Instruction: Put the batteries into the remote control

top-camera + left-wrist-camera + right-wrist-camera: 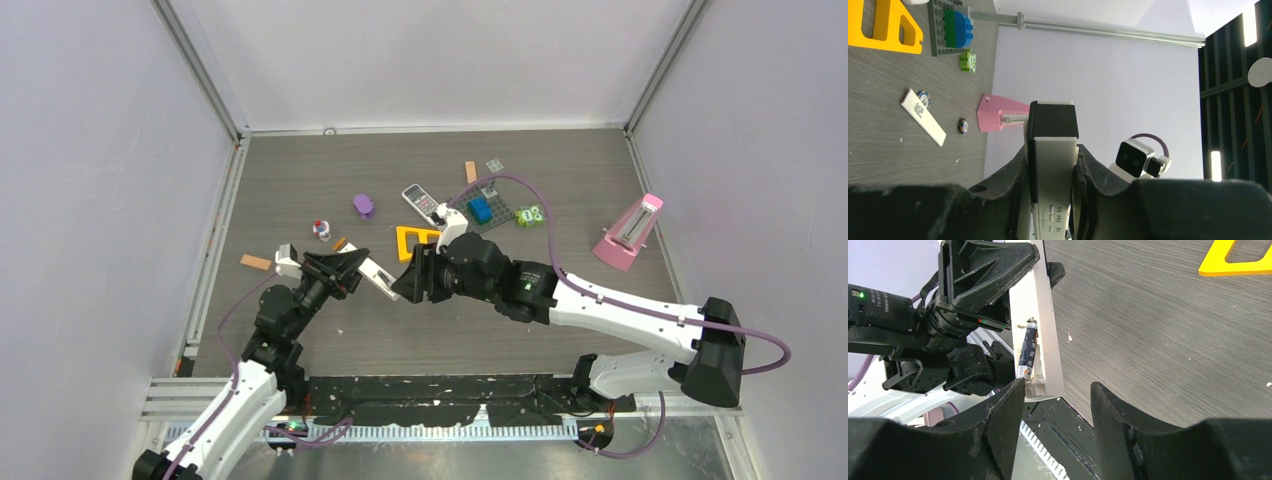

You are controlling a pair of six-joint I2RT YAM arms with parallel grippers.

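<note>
Above the near table (570, 175), hold remote (1047, 335) clenched in left gripper (355, 266), press battery (1027, 352) flat with released right gripper (1058, 390).

Light: bright, even.
Shadows: faint on grey wood-grain tabletop (400, 330).
Glare: white strip lamps (1249, 22) blown out.

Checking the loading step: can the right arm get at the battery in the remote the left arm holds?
Probably yes. The left gripper holds the remote control with the battery exposed toward the right gripper, whose jaws stand open just short of it, nothing between.
</note>
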